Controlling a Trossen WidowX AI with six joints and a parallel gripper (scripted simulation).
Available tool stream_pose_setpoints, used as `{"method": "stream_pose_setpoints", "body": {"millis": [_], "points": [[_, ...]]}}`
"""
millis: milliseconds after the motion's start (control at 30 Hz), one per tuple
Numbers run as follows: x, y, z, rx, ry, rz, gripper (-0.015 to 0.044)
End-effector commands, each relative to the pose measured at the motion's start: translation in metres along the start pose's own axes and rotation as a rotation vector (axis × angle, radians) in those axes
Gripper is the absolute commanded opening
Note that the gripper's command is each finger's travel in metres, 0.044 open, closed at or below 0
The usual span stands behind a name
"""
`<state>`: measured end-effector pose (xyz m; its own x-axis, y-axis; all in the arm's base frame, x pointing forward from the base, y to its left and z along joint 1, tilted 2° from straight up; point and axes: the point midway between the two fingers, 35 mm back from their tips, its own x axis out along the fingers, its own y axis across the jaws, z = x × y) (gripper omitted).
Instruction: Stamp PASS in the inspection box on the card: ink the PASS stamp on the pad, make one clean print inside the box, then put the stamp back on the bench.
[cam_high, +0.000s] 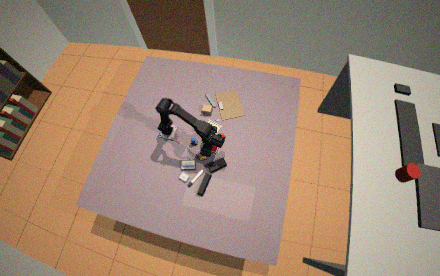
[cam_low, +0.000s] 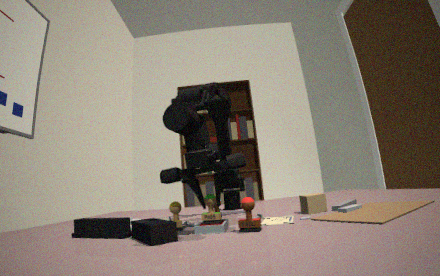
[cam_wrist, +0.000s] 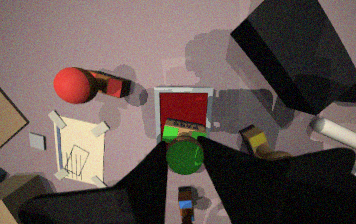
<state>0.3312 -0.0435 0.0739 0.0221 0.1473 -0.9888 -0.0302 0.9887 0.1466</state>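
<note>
My gripper (cam_wrist: 181, 143) (cam_low: 211, 201) (cam_high: 205, 153) is shut on the green-knobbed PASS stamp (cam_wrist: 185, 157) (cam_low: 211, 209) and holds it upright. The stamp's base sits at the near edge of the red ink pad (cam_wrist: 183, 105) (cam_low: 211, 228), low on it or touching it; I cannot tell which. The cream card (cam_wrist: 80, 147) (cam_low: 277, 219), taped at its corners, lies left of the pad in the wrist view, and its drawn inspection box (cam_wrist: 75, 161) is at its lower part.
A red-knobbed stamp (cam_wrist: 75, 85) (cam_low: 247, 212) stands between card and pad. A yellow stamp (cam_wrist: 257, 142) (cam_low: 175, 210) and a blue stamp (cam_wrist: 186, 204) are close to my fingers. Black blocks (cam_wrist: 295, 50) (cam_low: 154, 231) (cam_low: 101, 227), a white cylinder (cam_wrist: 335, 131), a tan box (cam_low: 313, 203) and a cardboard sheet (cam_low: 372, 211) lie around.
</note>
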Motion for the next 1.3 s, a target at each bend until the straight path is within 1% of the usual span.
{"method": "stream_pose_setpoints", "body": {"millis": [0,400,1267], "points": [[0.002,0.0,0.001,-0.001,-0.001,0.003,0.0],[0.002,0.0,0.001,-0.001,-0.001,0.003,0.0],[-0.01,0.002,0.001,-0.001,-0.001,0.003,0.0]]}}
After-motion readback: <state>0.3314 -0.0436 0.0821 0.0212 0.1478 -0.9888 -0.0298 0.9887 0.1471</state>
